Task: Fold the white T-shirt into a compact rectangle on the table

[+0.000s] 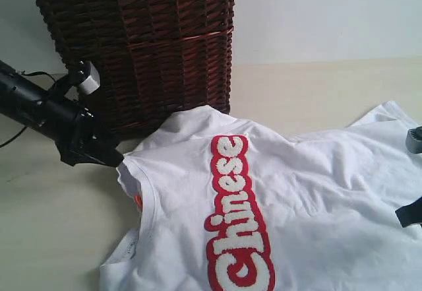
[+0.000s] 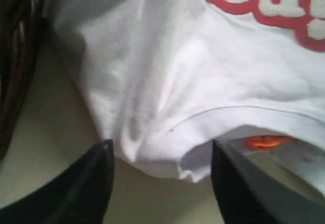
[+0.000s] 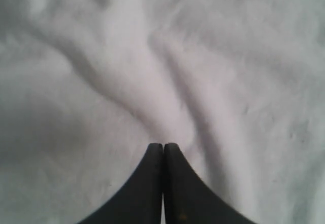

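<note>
The white T-shirt [image 1: 310,192] is spread on the table [image 1: 53,225] in front of the wicker basket [image 1: 151,47], with its red band [image 1: 237,218] of fuzzy letters turned upward. The left gripper [image 2: 162,181] is set at the shirt's left edge, near the orange tag [image 2: 264,141]. Its jaws are held apart, and a rumpled fold of the hem is seen between and just ahead of them, untouched by either finger. The right gripper [image 3: 163,183] is placed over the shirt's right side with its jaws pressed together. A ridge of cloth is drawn up to its tips, but whether fabric is pinched cannot be told.
</note>
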Motion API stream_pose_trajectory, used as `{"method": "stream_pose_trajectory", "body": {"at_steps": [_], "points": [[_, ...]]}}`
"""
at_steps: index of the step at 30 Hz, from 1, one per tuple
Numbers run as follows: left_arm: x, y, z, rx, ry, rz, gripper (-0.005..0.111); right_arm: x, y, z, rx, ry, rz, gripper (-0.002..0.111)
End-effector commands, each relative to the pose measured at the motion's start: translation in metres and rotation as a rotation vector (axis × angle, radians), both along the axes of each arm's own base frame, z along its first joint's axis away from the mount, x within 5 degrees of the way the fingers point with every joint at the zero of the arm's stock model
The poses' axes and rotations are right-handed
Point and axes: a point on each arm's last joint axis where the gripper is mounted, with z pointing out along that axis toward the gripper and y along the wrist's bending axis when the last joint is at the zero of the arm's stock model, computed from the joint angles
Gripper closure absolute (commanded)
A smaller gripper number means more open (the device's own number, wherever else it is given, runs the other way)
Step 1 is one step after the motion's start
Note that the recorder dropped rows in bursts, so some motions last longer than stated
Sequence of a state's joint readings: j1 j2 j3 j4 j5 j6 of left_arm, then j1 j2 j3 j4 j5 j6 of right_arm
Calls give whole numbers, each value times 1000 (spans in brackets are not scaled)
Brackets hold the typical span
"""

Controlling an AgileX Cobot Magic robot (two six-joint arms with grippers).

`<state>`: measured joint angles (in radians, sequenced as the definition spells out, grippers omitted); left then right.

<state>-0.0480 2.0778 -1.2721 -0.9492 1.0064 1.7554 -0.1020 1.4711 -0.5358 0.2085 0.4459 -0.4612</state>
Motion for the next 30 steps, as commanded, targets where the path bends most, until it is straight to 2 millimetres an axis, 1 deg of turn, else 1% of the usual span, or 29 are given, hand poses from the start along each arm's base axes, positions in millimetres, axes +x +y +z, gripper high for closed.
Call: {"method": "stream_pose_trajectory", "body": {"at_steps": [1,3,5,7,10,13,16,19,21,24,27,30], "points": [[-19,-3,13,-66,205,-57,53,0,-1,2,-3,-15,2,108],[-20,-5,17,-95,208,-41,63,0,0,2,0,-15,-1,108],[-26,-15,17,-113,185,-88,72,0,0,2,0,-15,-1,108],[-33,-28,13,-109,175,-157,78,0,0,2,1,-13,-1,108],[-37,-51,9,-128,110,-227,87,0,0,2,1,-13,-1,108],[-36,-73,6,-124,-16,-270,106,0,0,2,0,-15,-1,108],[-32,-92,-6,-16,-144,-267,107,0,0,2,0,-15,-1,108],[-38,-104,-21,63,-162,-336,107,0,0,2,0,-15,-1,108],[-46,-107,-33,95,-103,-394,107,0,0,2,1,-13,-1,108],[-55,-105,-46,113,1,-457,107,0,0,2,1,-11,-1,108],[-66,-100,-53,125,80,-502,107,0,0,4,5,-19,-6,108],[-80,-95,-53,123,186,-578,107,-1,0,7,6,-34,-9,108]]}}
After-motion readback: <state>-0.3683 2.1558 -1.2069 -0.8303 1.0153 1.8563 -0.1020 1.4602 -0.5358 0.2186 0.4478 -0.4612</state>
